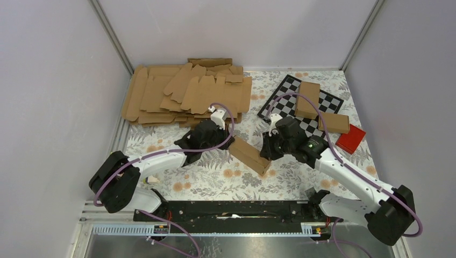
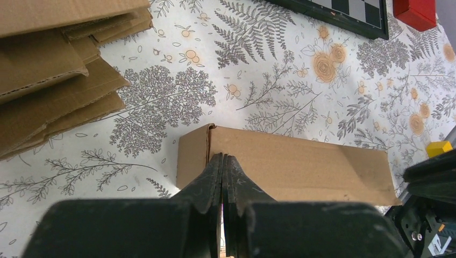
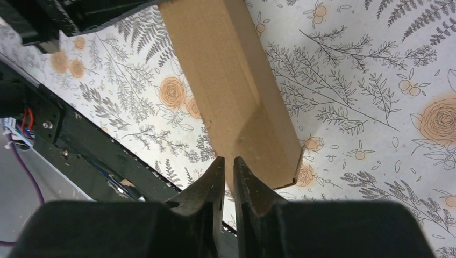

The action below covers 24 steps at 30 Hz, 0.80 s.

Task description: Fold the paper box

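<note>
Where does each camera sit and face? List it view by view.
Top external: above and behind the bases, looking down; both arms show, left gripper and right gripper at the paper box.
Left wrist: on the left arm, facing one box end past its own fingers.
Right wrist: the same, at the other end.
All share the box.

The box [image 1: 250, 156] is plain brown, the same as the blanks [image 1: 183, 94]. The desk [image 1: 215, 180] is white with grey ferns and orange flowers; the checkerboard [image 1: 329, 100] is black and white and the block [image 1: 350, 138] red. The left claw [image 2: 223, 157] and right claw [image 3: 229, 159] are black.
</note>
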Tool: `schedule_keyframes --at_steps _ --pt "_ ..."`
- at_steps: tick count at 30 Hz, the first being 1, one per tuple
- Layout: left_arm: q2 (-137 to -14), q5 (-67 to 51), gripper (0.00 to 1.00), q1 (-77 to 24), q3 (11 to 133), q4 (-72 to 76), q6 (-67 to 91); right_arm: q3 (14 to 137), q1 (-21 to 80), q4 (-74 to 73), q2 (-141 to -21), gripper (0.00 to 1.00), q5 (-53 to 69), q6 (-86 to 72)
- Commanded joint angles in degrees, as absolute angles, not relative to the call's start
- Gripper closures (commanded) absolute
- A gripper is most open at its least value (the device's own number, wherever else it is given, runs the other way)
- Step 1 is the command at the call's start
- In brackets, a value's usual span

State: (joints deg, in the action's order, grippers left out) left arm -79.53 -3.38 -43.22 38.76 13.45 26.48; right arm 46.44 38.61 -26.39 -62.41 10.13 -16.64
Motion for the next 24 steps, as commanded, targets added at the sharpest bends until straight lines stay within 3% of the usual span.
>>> schedule_keyframes --at_steps 1,5,9,24 --pt "-78.0 -1.0 1.00 -43.2 40.9 7.9 23.4 47.4 38.7 -29.5 -59.5 0.83 10.1 -19.3" --pt "-77.8 -1.4 1.00 -43.2 39.8 9.1 23.7 40.2 38.6 -26.5 -60.1 0.88 13.0 -24.6" --pt "-78.3 -1.9 1.00 -43.2 39.5 9.3 23.7 35.9 38.6 -25.2 -61.5 0.95 8.0 -28.2" --pt "-76.9 -1.8 1.00 -43.2 39.9 8.7 23.1 49.7 38.6 -30.0 -58.5 1.00 -2.0 -24.6"
